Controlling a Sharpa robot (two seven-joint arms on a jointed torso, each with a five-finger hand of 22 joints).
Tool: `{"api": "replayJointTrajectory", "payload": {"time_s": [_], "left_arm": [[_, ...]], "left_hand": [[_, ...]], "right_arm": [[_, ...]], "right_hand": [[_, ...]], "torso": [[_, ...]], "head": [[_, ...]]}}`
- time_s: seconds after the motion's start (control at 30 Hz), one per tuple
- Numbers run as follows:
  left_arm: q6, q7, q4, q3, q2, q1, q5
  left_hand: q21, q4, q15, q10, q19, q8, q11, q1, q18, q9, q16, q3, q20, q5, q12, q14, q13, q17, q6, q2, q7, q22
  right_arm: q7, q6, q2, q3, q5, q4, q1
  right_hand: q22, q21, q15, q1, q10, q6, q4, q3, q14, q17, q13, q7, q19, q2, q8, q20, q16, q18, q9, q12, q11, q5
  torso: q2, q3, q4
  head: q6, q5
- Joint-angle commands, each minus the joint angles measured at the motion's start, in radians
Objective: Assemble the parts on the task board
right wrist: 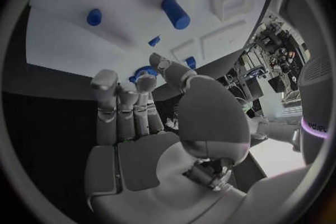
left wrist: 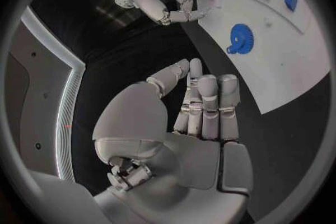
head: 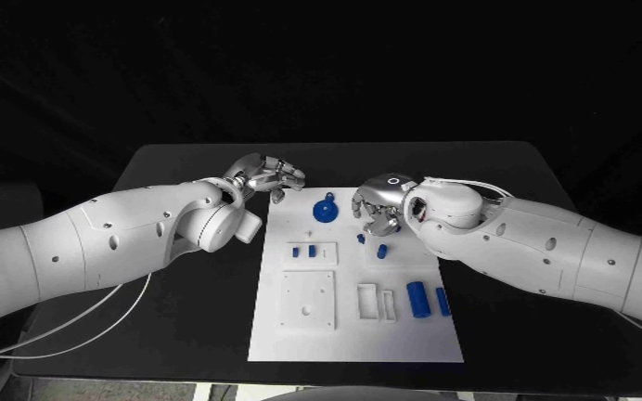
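Two hands: both empty, poised at the task board's (head: 402,345) far end.
Left hand (head: 268,176): fingers loosely apart, off the board's corner.
Right hand (head: 378,204): fingers curled narrow above the board, beside the blue gear (head: 324,208), likely next pick.
Parts: blue cylinders (head: 418,299) lying loose, awaiting assembly.

black table (head: 174,327) | matte surface | under white plate

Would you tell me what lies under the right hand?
Under the right hand lies the white task board, with the blue gear beside it. Its fingers cover the board directly beneath, so any part there is hidden.
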Motion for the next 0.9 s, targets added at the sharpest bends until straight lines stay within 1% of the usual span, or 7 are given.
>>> {"api": "replayJointTrajectory", "payload": {"time_s": [0.03,0.17,0.37,0.47,0.6,0.8,0.9], "left_arm": [[0.016,0.006,0.002,0.001,0.002,0.0,0.003],[0.016,0.009,0.003,0.001,0.002,0.0,0.003],[0.029,0.02,0.009,0.001,0.0,0.0,-0.001],[0.029,0.021,0.01,0.001,0.001,0.0,-0.002],[0.033,0.026,0.011,0.001,0.0,0.0,-0.002],[0.032,0.028,0.006,0.001,0.001,0.0,-0.002],[0.031,0.027,0.006,0.001,0.0,0.0,-0.002]], "left_hand": [[-0.005,0.001,0.007,-0.015,0.003,-0.005,0.024,-0.01,0.038,-0.001,-0.002,-0.006,-0.028,0.004,-0.005,0.003,0.001,0.001,0.004,0.003,0.009,-0.001],[-0.005,0.001,0.007,-0.015,0.003,-0.004,0.024,-0.011,0.038,-0.002,-0.002,-0.007,-0.028,0.004,-0.006,0.003,0.001,0.001,0.004,0.003,0.009,-0.001],[-0.005,0.002,0.008,-0.015,0.004,-0.004,0.025,-0.016,0.038,-0.003,-0.002,-0.008,-0.028,0.003,-0.009,0.003,0.002,0.001,0.003,0.005,0.01,-0.002],[-0.007,0.011,0.009,-0.014,0.006,-0.004,0.026,-0.046,0.037,-0.005,-0.003,-0.021,-0.026,-0.007,-0.015,0.003,0.003,0.001,0.0,-0.004,0.011,-0.002],[-0.009,0.019,0.009,-0.012,0.008,-0.003,0.026,-0.066,0.039,-0.008,-0.004,-0.024,-0.026,-0.027,-0.022,0.004,0.005,0.001,-0.001,-0.011,0.011,-0.004],[-0.013,0.04,0.01,-0.01,0.011,-0.002,0.027,-0.097,0.041,-0.012,-0.006,-0.026,-0.025,-0.031,-0.031,0.004,0.008,0.0,-0.004,-0.026,0.011,-0.006],[-0.014,0.045,0.01,-0.009,0.011,-0.001,0.027,-0.103,0.042,-0.013,-0.006,-0.026,-0.025,-0.032,-0.034,0.004,0.009,0.0,-0.005,-0.028,0.012,-0.006]], "right_arm": [[0.007,0.03,0.01,-0.007,-0.021,-0.011,-0.001],[0.003,0.036,0.015,-0.014,-0.029,-0.019,-0.004],[0.001,0.038,0.022,-0.017,-0.035,-0.02,-0.012],[-0.003,0.046,0.027,-0.02,-0.04,-0.023,-0.016],[-0.008,0.047,0.032,-0.025,-0.051,-0.029,-0.018],[-0.012,0.042,0.037,-0.027,-0.056,-0.042,-0.024],[-0.011,0.043,0.038,-0.028,-0.061,-0.041,-0.025]], "right_hand": [[0.024,0.019,-0.004,-0.013,-0.203,0.007,-0.001,-0.015,-0.001,0.013,0.015,0.0,0.0,0.005,0.001,-0.008,0.012,0.123,0.003,0.02,0.003,-0.002],[0.023,0.041,-0.005,-0.014,-0.204,0.012,-0.003,-0.022,0.002,0.029,0.042,-0.002,-0.001,0.008,0.004,-0.008,0.02,0.123,0.005,0.059,0.002,-0.001],[0.021,0.061,-0.01,-0.006,-0.215,0.034,-0.016,-0.024,0.0,0.046,0.087,-0.009,-0.009,0.011,0.015,-0.009,0.022,0.123,0.013,0.121,-0.004,-0.002],[0.021,0.065,-0.011,-0.006,-0.219,0.042,-0.019,-0.026,0.0,0.049,0.094,-0.012,-0.011,0.014,0.019,-0.008,0.022,0.123,0.016,0.13,-0.007,-0.002],[0.02,0.067,-0.013,-0.006,-0.22,0.047,-0.02,-0.026,0.001,0.051,0.097,-0.014,-0.011,0.015,0.022,-0.008,0.022,0.123,0.019,0.134,-0.008,-0.002],[0.02,0.071,-0.015,-0.003,-0.219,0.054,-0.02,-0.022,0.003,0.053,0.099,-0.016,-0.01,0.021,0.026,-0.007,0.022,0.123,0.021,0.139,-0.011,-0.001],[0.018,0.072,-0.017,0.017,-0.219,0.058,-0.026,0.002,0.004,0.055,0.1,-0.019,-0.012,0.031,0.027,-0.007,0.02,0.123,0.023,0.142,-0.013,-0.001]], "torso": [[0.0,-0.0003,-0.0008],[0.0,-0.0001,-0.0005],[0.001,-0.0005,-0.001],[0.0,-0.0003,-0.0009],[-0.001,0.0003,-0.0008],[-0.001,0.0002,-0.0015],[-0.001,0.0006,-0.0013]], "head": [[-0.002,0.0],[-0.005,0.0],[-0.007,0.001],[-0.007,0.002],[-0.009,0.003],[-0.01,0.002],[-0.009,0.004]]}}
